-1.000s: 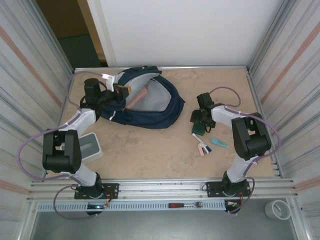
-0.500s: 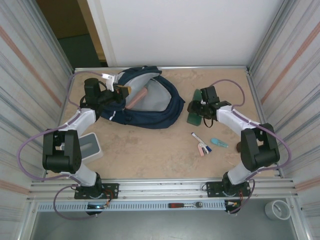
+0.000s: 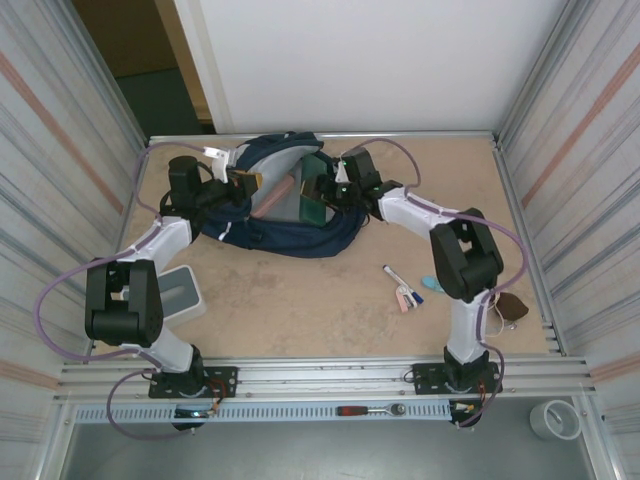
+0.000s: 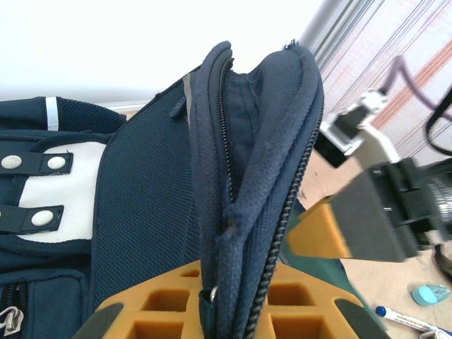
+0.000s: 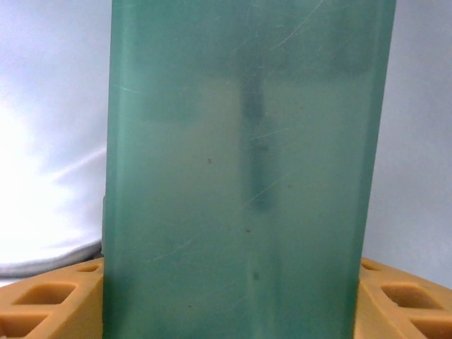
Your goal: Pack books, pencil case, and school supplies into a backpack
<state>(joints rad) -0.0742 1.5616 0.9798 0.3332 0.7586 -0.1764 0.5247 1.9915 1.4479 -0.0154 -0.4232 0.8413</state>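
Nearest to us, on the bare table (image 3: 300, 310), a small white box (image 3: 184, 290) sits beside the left arm's elbow, and over on the right side the school supplies (image 3: 405, 294) lie loose: a few white-and-pink pens in a small cluster, with a light-blue piece (image 3: 437, 285) just beside them. Farther back, the backpack (image 3: 300, 236) lies on its side across the far middle of the table, its main pocket gaping towards the right and showing a pale lining. We see the left gripper (image 3: 243, 181) at the bag's left edge, its orange fingers (image 4: 162, 314) pressed together on the zippered rim of the flap, which stands up between them. The right arm reaches across from the right, and the right gripper (image 3: 328, 190) pinches a translucent green pencil case (image 3: 314, 209) upright between its fingers, just above the open mouth of the bag. A pinkish piece (image 3: 283, 189) shows inside the opening near the left gripper; we cannot tell what it is.
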